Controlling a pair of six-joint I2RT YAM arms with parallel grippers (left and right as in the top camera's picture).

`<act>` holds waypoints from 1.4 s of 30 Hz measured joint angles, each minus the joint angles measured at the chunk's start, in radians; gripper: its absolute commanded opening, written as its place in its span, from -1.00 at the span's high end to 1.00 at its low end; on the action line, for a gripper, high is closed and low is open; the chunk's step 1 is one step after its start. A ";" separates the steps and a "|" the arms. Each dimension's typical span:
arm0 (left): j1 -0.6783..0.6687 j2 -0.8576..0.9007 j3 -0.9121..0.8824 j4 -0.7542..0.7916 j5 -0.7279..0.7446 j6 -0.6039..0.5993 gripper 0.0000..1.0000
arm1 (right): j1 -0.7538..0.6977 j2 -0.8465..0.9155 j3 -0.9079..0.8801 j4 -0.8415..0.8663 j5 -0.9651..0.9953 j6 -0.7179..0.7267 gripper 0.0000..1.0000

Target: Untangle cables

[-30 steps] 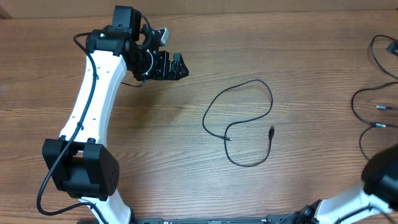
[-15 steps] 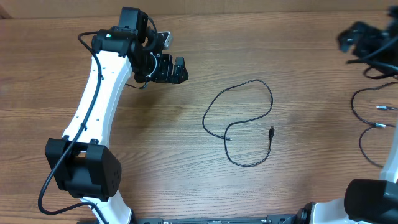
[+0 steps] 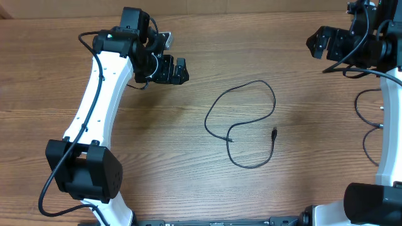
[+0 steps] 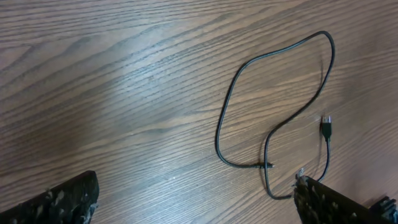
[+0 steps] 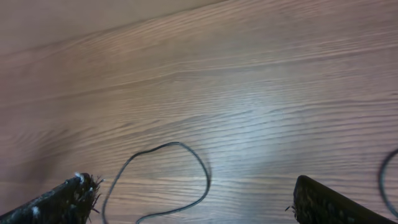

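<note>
A wood-grain table (image 3: 188, 188) fills every view. The left claw (image 3: 174, 70) and right claw (image 3: 321, 44) hang above it, fingers wide apart and clear of everything. Between them, nearer the left claw, a thin black cable (image 3: 274, 100) lies in a loose loop, its small plug (image 3: 274, 132) free. More black cords (image 3: 357, 103) lie near the right claw.

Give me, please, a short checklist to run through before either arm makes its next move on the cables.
1. Left hand open, empty: ok.
2. Right hand open, empty: ok.
3. Thin black looped cable in the middle, clear of both hands: ok.
4. That cable free of knots: cannot tell; one end lies across its own strand.
5. Thin black cables at the right edge wholly in view: not ok; the white right arm hides part.
</note>
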 measured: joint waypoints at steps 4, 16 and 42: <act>0.000 0.000 0.000 0.000 -0.001 0.000 -1.00 | 0.007 0.011 0.000 -0.002 -0.032 -0.058 -1.00; 0.000 0.000 0.000 0.000 -0.001 0.000 -0.99 | 0.060 0.234 0.000 -0.041 -0.055 -0.194 -0.92; 0.000 0.000 0.000 0.000 -0.001 0.000 -1.00 | 0.209 0.556 -0.079 0.043 -0.056 -0.338 -0.64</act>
